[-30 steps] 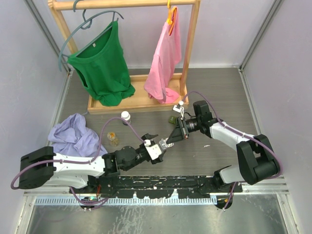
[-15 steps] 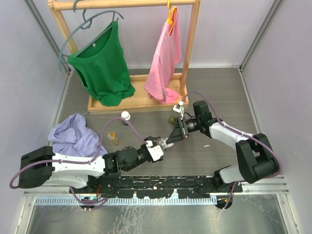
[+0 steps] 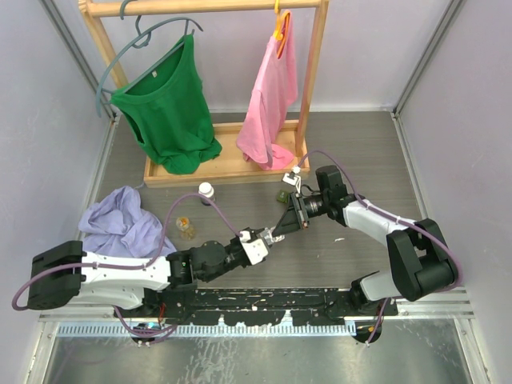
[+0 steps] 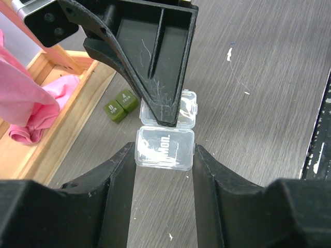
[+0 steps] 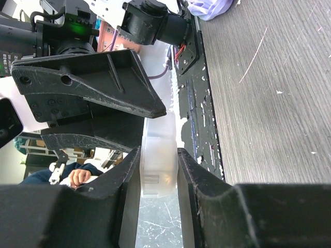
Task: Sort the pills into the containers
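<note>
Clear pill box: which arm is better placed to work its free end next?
Left. The left claw brackets the free end of the clear pill box, seemingly touching; the right claw is shut on the other end.

Plastic on plastic, over grey grain.
My jaws are matt black plastic, scuffed with pale scratches; the clear pill box [image 4: 165,147] is glossy, see-through plastic. The surface [image 4: 269,93] looks matt and wood-grained. At ten o'clock: dull green plastic pill box [image 4: 120,105], bare pale wood rack base [image 4: 57,111], soft pink cloth [image 4: 20,98].
</note>
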`<action>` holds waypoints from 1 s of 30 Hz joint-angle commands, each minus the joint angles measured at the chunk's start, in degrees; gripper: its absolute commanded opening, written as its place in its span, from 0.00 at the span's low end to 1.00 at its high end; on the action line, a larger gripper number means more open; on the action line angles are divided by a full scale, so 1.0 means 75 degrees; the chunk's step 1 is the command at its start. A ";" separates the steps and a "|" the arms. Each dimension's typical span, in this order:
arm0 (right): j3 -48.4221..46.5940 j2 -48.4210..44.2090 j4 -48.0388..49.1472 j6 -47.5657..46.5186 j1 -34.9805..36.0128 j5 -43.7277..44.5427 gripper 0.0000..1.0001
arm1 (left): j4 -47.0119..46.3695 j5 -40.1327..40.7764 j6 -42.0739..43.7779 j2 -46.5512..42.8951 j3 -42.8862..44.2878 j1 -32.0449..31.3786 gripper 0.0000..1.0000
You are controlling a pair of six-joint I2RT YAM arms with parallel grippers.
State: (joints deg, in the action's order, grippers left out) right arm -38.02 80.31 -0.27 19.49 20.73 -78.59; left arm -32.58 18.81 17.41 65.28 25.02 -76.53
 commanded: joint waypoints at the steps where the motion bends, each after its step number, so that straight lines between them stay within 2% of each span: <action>1: 0.0005 0.0027 0.0123 -0.0158 -0.0013 -0.0101 0.01 | -0.0077 -0.0024 -0.0563 -0.0415 0.0367 0.0009 0.12; 11: 0.0005 0.0014 0.0083 -0.0241 -0.0014 -0.0103 0.01 | 0.0018 -0.0648 -0.1765 -0.0902 0.0215 0.0345 0.11; 17: 0.0006 0.0002 0.0052 -0.0274 -0.0011 -0.0119 0.01 | 0.0099 -0.0856 -0.2469 -0.1229 0.0128 0.0686 0.36; 20: 0.0001 0.0002 0.0037 -0.0295 -0.0014 -0.0147 0.01 | 0.0121 -0.0817 -0.2595 -0.1328 0.0104 0.0733 0.45; 26: -0.0002 0.0002 0.0016 -0.0336 -0.0004 -0.0148 0.01 | 0.0157 -0.0551 -0.2653 -0.1430 0.0136 0.0730 0.58; 30: -0.0001 0.0003 -0.0011 -0.0359 -0.0009 -0.0150 0.01 | 0.0294 -0.0201 -0.2725 -0.1506 0.0203 0.0728 0.59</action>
State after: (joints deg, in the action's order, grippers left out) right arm -37.93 80.55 -0.86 18.00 20.75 -79.09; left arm -28.01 13.45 -1.87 55.46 25.06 -71.22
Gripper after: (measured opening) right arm 0.354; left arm 0.585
